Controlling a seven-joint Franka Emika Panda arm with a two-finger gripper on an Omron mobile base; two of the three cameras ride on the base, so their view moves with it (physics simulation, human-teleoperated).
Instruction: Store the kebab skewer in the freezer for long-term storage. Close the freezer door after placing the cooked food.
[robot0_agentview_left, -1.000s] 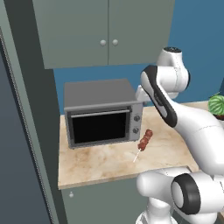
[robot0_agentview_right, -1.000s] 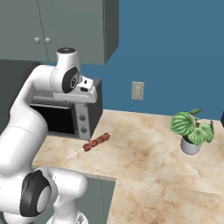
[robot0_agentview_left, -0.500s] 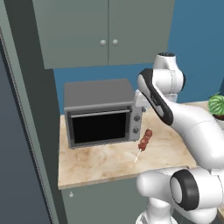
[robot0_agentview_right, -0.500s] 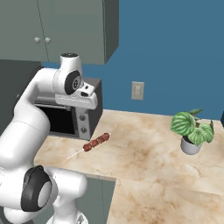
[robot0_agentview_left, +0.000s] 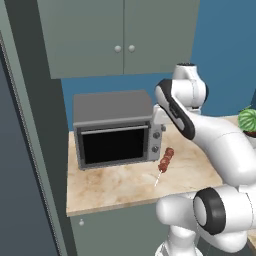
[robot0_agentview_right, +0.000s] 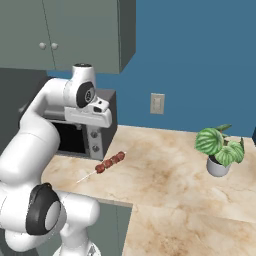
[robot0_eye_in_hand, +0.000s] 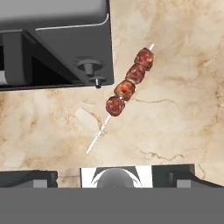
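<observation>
Lying untouched on the table (robot0_eye_in_hand: 183, 109), the skewer (robot0_eye_in_hand: 127, 86) sat directly below the gripper (robot0_eye_in_hand: 114, 177), whose jaws stood wide apart and empty. Pickup, freezer placement and door closing all remained. The toaster oven (robot0_eye_in_hand: 57, 39) crowded one side of the skewer; bare table lay open on the other.

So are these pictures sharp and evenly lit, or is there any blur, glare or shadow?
Hand view: sharp, the kebab skewer crisp on the marbled counter, with no shadow beside the stick. Left base view: even flat light, no glare on the toaster oven door, its window plain black. Right base view: the plant is clear; no shadow sits under the cabinets.
</observation>
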